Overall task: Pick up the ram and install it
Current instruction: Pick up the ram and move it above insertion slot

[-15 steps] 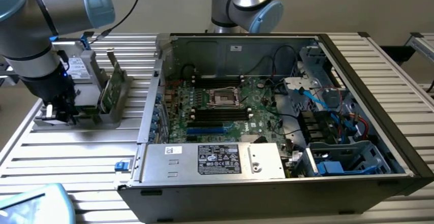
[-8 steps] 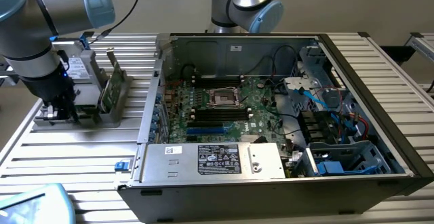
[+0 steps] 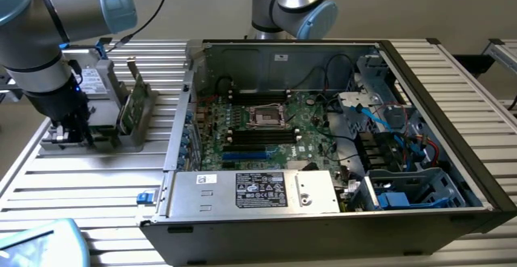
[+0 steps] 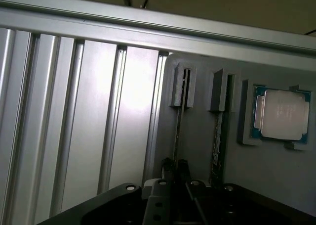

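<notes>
Picking up: clamping gripper (image 4: 175,169) together onto ram (image 4: 179,126) in holder (image 4: 197,136) slot; calling for a square, untilted hold.

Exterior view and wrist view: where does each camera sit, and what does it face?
Exterior view: off the arm, high, looking down at the open computer and gray holder; arm and gripper show.
Wrist view: on the wrist, facing down past its gripper at the ram and processor.
Shared: the gripper and the gray holder.
</notes>
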